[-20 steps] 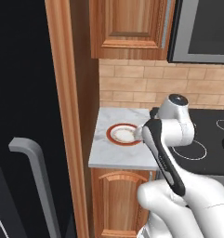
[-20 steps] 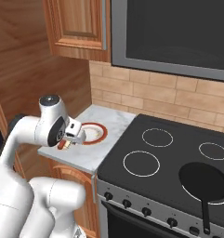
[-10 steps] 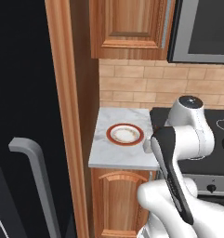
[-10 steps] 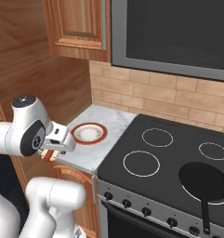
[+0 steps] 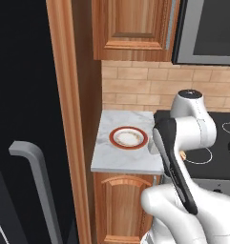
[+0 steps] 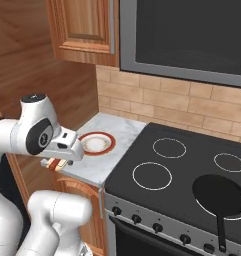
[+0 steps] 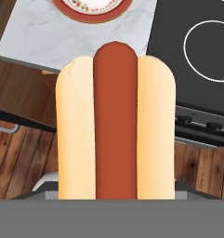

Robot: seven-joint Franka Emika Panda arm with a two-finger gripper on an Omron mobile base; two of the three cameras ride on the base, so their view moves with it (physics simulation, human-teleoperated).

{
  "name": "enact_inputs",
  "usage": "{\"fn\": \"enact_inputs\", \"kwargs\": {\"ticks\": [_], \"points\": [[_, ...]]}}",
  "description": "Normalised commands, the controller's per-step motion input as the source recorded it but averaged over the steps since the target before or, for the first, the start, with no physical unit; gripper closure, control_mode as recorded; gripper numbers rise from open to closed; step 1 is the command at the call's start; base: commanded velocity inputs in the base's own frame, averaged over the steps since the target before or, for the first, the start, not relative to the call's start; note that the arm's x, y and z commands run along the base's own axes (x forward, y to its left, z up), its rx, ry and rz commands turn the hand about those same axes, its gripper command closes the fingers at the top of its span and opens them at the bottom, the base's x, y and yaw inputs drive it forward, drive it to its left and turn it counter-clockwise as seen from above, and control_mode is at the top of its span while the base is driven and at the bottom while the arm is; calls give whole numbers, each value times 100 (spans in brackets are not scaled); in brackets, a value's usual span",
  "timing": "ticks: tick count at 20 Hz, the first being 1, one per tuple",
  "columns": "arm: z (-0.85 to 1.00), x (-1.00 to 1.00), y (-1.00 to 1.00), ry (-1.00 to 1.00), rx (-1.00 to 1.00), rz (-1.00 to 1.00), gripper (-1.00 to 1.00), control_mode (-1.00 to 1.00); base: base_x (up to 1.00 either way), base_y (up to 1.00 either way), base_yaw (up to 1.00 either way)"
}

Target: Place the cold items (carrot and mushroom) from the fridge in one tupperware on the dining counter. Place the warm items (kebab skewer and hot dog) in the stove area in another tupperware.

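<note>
Hot dog (image 7: 115, 125) up close in the hand view: smooth reddish-brown sausage with a rounded end, lying between two pale, matte bun halves, also rounded at the top. Held in the air out past the front edge of the table (image 7: 48, 37), over wooden cabinet fronts and plank flooring. Gripper (image 6: 56, 162) clamped on the hot dog, fingertips hidden under the bun in the hand view; in the right base view a small tan and reddish bit peeks out below the white hand, just off the table's front left corner.

Table (image 5: 117, 157) a small white-grey marbled slab, square-cornered, over a warm wood cabinet door (image 5: 117, 205) with an arched raised panel. On it, near the middle, a round plate (image 5: 129, 137) with a broad red-brown rim and a cream, lightly speckled centre (image 6: 96, 143).

Beside the table's right edge, a flat black glass stove (image 6: 192, 175) with thin white burner rings and a row of dark knobs along the front. Round black frying pan (image 6: 221, 196) with a long straight handle on the front right burner. Tan brick backsplash (image 6: 157, 100) behind; glossy wood upper cabinet (image 5: 133, 28) above.

At far left, black fridge (image 5: 21, 95) front with a grey bar handle (image 5: 37, 186), squared in section.
</note>
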Motion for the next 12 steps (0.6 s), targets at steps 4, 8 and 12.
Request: {"fn": "enact_inputs", "kwargs": {"ticks": [4, 8, 12], "points": [[0, 0, 0, 0, 0, 0, 100, -100, 0, 0, 0], [0, -11, 0, 0, 0, 0, 100, -100, 0, 0, 0], [0, 0, 0, 0, 0, 0, 100, 100, -61, 0, 0]]}}
